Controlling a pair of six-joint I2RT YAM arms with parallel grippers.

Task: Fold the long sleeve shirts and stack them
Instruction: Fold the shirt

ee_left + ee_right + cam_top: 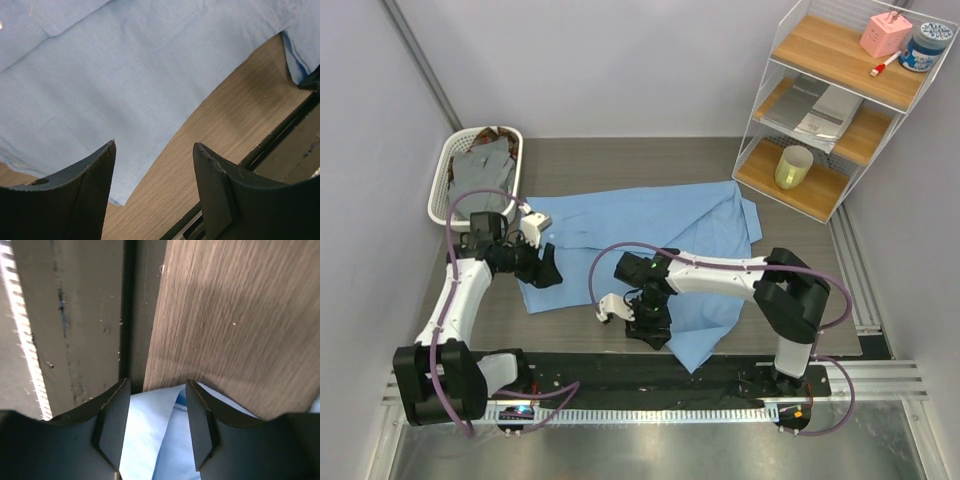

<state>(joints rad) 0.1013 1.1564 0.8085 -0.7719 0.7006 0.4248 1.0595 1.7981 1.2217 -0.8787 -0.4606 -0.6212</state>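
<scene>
Reaching low, R gripper (pixel 157 387) straddles blue shirt (pixel 650 215) hem; L gripper (pixel 155 145) hovers

Nothing readable; any print on the blue jar (pixel 926 47) seems too small.

Shirt (pixel 660 225) spread on table (pixel 620 160), centre of frame. Basket (pixel 442 185) at upper left, on the table, second shirt (pixel 485 165) in it. Rack (pixel 820 45) at upper right: box (pixel 885 35) and jar (pixel 927 47) on top shelf, cup (pixel 793 167) on bottom shelf. Left gripper (pixel 548 275) at the spread shirt's left edge; right gripper (pixel 652 335) over its lower edge.
</scene>
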